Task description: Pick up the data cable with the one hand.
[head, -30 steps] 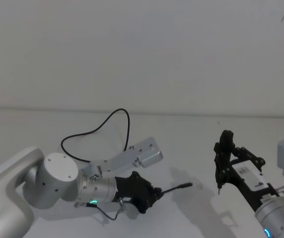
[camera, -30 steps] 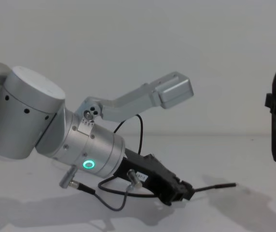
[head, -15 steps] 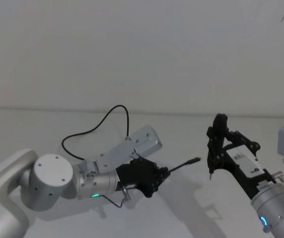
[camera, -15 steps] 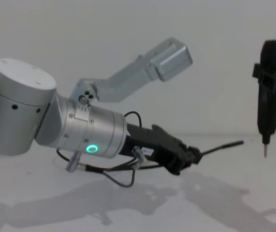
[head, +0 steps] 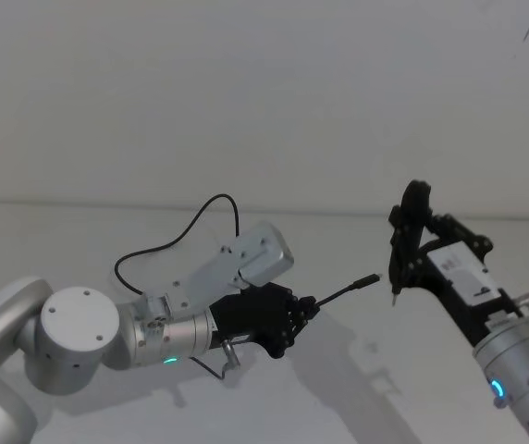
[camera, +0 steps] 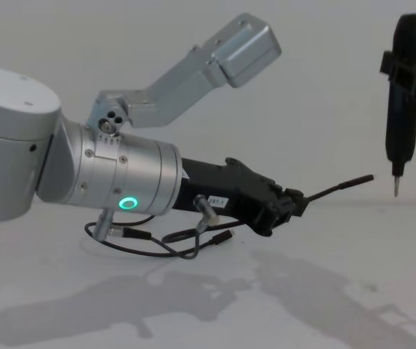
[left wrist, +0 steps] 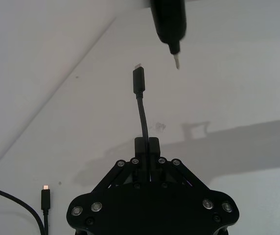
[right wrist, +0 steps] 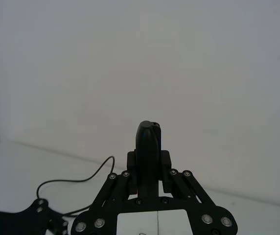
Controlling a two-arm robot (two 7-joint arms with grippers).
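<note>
My left gripper [head: 306, 308] is shut on the data cable [head: 343, 292], a thin black cord, a short way behind one plug. That plug [left wrist: 138, 78] sticks out forward and up, clear of the table. Behind the arm, the cord curls back in a loop [head: 218, 202]. Its other plug [left wrist: 45, 195] lies on the table. In the chest view the left gripper [camera: 292, 203] hangs above the surface with the cable end [camera: 346, 184] pointing right. My right gripper [head: 420, 261] is shut on a slim black pen-like tool [camera: 403, 102], whose metal tip is close to the raised plug.
A short grey wire [camera: 150, 249] with silver barrel plugs hangs under the left wrist. The white table [head: 338, 398] runs to a plain white wall. The right wrist view shows the tool [right wrist: 149, 147] and the cable loop [right wrist: 88, 178] beyond it.
The left gripper has risen and swung right, lifting the cable's plug end higher off the table. The right gripper with the tool has come up and nearer to the plug.
</note>
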